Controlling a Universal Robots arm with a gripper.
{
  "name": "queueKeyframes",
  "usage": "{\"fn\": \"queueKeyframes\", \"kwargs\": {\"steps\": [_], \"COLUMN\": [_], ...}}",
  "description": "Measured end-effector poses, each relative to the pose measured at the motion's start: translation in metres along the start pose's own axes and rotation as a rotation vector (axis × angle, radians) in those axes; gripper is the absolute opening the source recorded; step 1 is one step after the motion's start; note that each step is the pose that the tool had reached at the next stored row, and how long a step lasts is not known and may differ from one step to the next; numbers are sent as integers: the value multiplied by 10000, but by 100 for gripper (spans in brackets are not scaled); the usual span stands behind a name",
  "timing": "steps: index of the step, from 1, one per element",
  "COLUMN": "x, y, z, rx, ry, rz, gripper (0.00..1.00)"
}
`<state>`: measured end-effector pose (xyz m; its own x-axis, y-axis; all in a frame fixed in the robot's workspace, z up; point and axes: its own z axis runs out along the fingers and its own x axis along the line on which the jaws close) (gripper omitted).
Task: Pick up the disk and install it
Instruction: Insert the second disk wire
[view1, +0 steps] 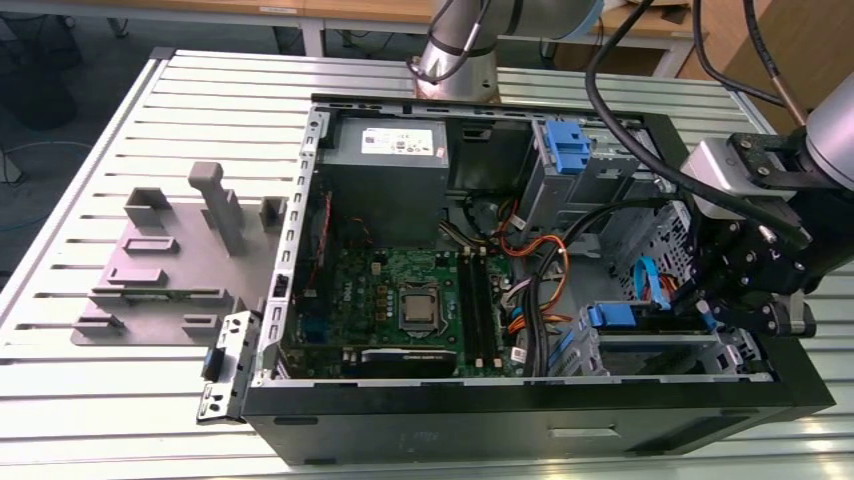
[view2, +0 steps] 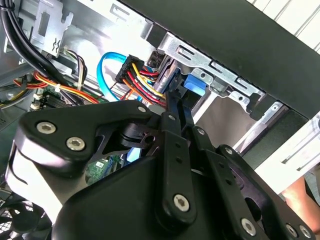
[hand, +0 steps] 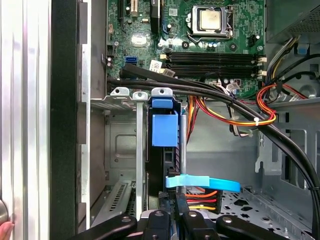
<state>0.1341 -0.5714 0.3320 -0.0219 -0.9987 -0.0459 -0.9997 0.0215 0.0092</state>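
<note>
exterior view: disk on edge in the near drive bay, gripper clamped on it

the slatted metal table (view1: 80, 400) has open room on the exterior view's left. a grey fixture plate (view1: 167, 275) lies there, just beside the computer case (view1: 534, 430). the case lies on its side with its open face up, and its black walls form a rim all round. the arm (view1: 467, 40) rises behind the case and comes over to the exterior view's right. there the gripper (view1: 731, 300) hangs just inside the case wall. the grey power supply (view1: 387, 150) and the motherboard (view1: 400, 290) take up the case's half toward the exterior view's left. a blue bracket (view1: 567, 150) sits in the far bay, well apart from the gripper. the disk (view1: 611, 316) shows as a blue tab in the near drive bay (view1: 667, 350).

in the first wrist view the disk (hand: 165, 130) stands upright in a narrow slot. silver bay rails (hand: 140, 150) are close on one flank and an open grey compartment lies on the other. the gripper (hand: 172, 215) has its fingers (hand: 192, 222) drawn together and clamped on the disk's dark edge. a light blue data cable (hand: 202, 183) crosses just beside them. thick black cables (hand: 225, 97) run between the disk and the motherboard.

in the second wrist view the disk (view2: 194, 84) lies close under the case's black wall. red and yellow power wires (view2: 142, 80) sit near the fingers. a person's hand (view2: 300, 197) shows outside that wall.
</note>
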Motion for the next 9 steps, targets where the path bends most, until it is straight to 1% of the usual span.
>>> {"fn": "queueKeyframes", "kwargs": {"steps": [9], "x": [0], "y": [0], "z": [11], "rx": [0], "ry": [1], "rz": [-1], "gripper": [16]}}
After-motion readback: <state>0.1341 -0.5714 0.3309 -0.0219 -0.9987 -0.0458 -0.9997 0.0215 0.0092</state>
